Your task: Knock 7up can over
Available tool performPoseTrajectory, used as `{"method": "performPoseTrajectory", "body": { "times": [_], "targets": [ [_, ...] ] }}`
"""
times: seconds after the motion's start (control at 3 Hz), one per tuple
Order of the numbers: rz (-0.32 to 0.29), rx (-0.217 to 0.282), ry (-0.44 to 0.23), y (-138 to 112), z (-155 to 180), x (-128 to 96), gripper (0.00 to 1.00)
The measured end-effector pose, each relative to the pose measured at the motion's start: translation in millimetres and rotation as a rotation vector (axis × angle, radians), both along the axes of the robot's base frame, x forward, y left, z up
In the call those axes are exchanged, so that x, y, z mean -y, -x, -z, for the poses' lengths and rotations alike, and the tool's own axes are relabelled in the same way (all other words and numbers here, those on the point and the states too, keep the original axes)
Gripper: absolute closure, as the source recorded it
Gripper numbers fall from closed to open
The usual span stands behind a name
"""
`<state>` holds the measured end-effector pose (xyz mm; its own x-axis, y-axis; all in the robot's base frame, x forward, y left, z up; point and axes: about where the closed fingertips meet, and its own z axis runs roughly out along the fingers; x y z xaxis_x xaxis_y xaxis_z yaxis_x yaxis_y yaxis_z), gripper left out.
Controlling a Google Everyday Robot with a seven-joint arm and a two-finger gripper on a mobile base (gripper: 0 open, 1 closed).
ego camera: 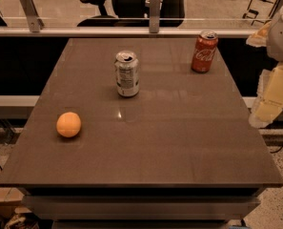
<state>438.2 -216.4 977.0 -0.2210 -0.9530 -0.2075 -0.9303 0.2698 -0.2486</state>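
The 7up can (pixel 126 74) is silver-grey with a pale green and white label. It stands upright on the brown table (pixel 146 147), a little left of centre and toward the back. My arm comes in at the right edge of the view. My gripper (pixel 266 109) hangs there, just off the table's right edge and well to the right of the can. It touches nothing.
A red Coca-Cola can (pixel 204 52) stands upright at the back right of the table. An orange (pixel 68 124) lies at the front left. A glass partition with metal posts (pixel 154 9) runs behind the table, with office chairs beyond it.
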Motion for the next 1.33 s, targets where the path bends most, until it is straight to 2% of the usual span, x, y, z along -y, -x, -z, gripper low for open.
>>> {"method": "performPoseTrajectory", "body": {
  "times": [0.33, 1.0, 1.33],
  "targets": [
    [0.000, 0.000, 0.000, 0, 0, 0, 0.00],
    [0.063, 0.095, -0.025, -5, -6, -6, 0.00],
    [0.080, 0.149, -0.078, -16, -5, -13, 0.00]
  ]
}}
